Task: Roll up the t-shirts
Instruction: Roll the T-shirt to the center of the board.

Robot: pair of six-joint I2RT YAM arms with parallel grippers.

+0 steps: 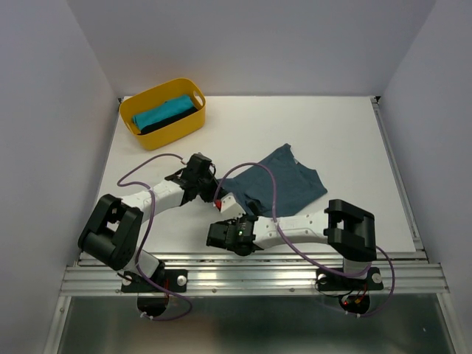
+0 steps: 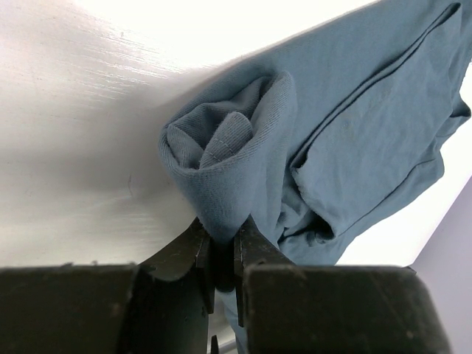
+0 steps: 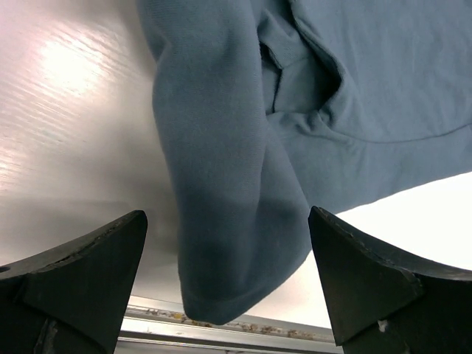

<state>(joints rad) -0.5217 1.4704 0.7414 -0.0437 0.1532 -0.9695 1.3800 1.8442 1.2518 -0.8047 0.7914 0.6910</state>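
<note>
The slate-blue t-shirt (image 1: pixel 291 181) lies on the white table, its near-left part rolled into a tube. In the left wrist view that roll (image 2: pixel 221 147) shows its spiral end, and my left gripper (image 2: pixel 221 247) is shut on the roll's outer fold of cloth. From above, the left gripper (image 1: pixel 214 193) sits at the shirt's left corner. My right gripper (image 3: pixel 227 215) is open, its fingers wide on either side of the roll's other end (image 3: pixel 221 221) without touching it. Seen from above, the right gripper (image 1: pixel 225 225) is near the table's front edge. A turquoise t-shirt (image 1: pixel 158 113) and a black t-shirt (image 1: pixel 177 118) lie in the tub.
A yellow oval tub (image 1: pixel 181 131) stands at the back left of the table. The aluminium rail (image 1: pixel 251 267) runs along the front edge, close under the right gripper. White walls enclose the table on three sides.
</note>
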